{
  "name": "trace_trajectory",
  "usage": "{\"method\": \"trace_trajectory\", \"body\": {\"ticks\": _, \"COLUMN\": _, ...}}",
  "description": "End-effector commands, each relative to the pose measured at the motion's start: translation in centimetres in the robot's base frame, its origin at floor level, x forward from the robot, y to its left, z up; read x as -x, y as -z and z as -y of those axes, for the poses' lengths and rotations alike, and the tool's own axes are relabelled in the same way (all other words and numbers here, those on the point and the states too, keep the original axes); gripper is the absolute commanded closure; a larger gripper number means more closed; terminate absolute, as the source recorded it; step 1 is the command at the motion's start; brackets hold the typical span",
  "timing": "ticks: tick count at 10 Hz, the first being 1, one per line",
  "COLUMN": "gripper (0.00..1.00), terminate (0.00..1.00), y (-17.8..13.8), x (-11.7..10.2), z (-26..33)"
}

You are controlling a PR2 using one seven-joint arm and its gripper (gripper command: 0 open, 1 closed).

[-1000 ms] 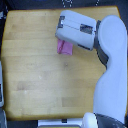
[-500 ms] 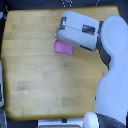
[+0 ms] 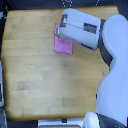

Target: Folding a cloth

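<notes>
The pink cloth (image 3: 63, 45) lies on the wooden table (image 3: 35, 75), towards the far side, in the exterior view. It looks like a small, flat, roughly rectangular patch. My arm reaches in from the exterior view's right. Its white and grey forearm covers the cloth's upper right part. The gripper (image 3: 58, 32) sits at the cloth's upper left edge, low over it. Its fingers are blurred and partly hidden by the forearm, so I cannot tell whether they hold the fabric.
The robot's large white body (image 3: 112, 85) fills the exterior view's right side and overhangs that table edge. A dark strip (image 3: 2, 95) runs along the left edge. A pale object (image 3: 60, 123) sits at the table's near edge.
More of the cloth shows now, reaching further left and up beside the gripper. The arm has shifted only slightly.
</notes>
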Motion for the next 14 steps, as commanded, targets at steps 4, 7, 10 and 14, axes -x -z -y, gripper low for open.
{"method": "trace_trajectory", "body": {"ticks": 4, "gripper": 0.00, "terminate": 0.00, "y": -13.9, "x": -3.9, "z": 6.2}}
{"method": "trace_trajectory", "body": {"ticks": 7, "gripper": 0.00, "terminate": 0.00, "y": -17.4, "x": -3.3, "z": 9.7}}
{"method": "trace_trajectory", "body": {"ticks": 10, "gripper": 0.00, "terminate": 0.00, "y": -19.8, "x": -0.5, "z": 15.6}}
{"method": "trace_trajectory", "body": {"ticks": 14, "gripper": 0.00, "terminate": 0.00, "y": -20.5, "x": 2.5, "z": 22.1}}
